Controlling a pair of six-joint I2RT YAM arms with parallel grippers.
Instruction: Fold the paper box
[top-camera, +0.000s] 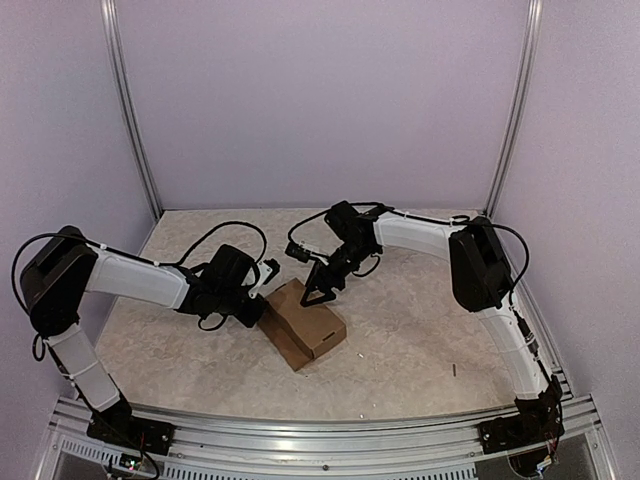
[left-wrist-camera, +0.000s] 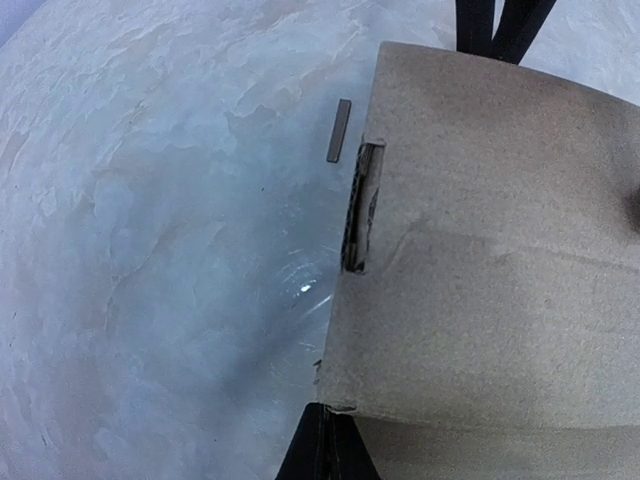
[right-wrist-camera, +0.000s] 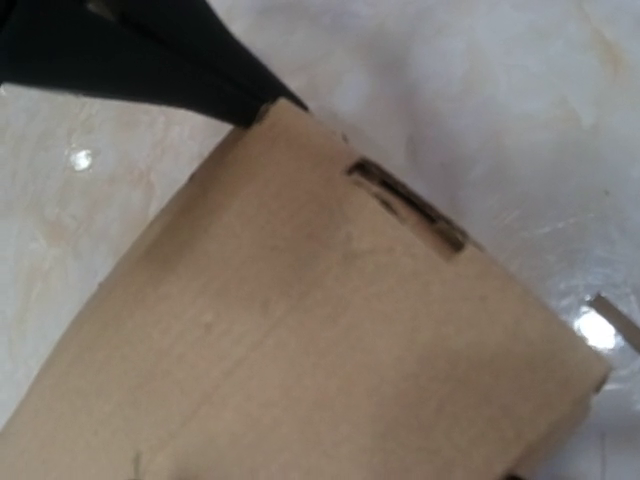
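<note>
The paper box (top-camera: 308, 328) stands only partly folded, a flap still sticking out along its left side, in the middle of the table. My left gripper (top-camera: 264, 301) is shut, its tips pressed against the box's left corner with nothing between them. In the left wrist view the shut gripper (left-wrist-camera: 331, 445) meets the box (left-wrist-camera: 500, 260) at its lower edge, below a tab slot (left-wrist-camera: 360, 205). My right gripper (top-camera: 319, 294) stands open, fingers spread over the box's far top edge. The right wrist view is filled by the box (right-wrist-camera: 330, 340); its own fingers are hidden, and the left arm's black fingers (right-wrist-camera: 150, 60) touch a corner.
A small loose cardboard strip (left-wrist-camera: 339, 130) lies flat on the marbled table (top-camera: 420, 310) just beyond the box, also glimpsed in the right wrist view as the strip (right-wrist-camera: 612, 320). Purple walls with metal posts close in the table's back and sides.
</note>
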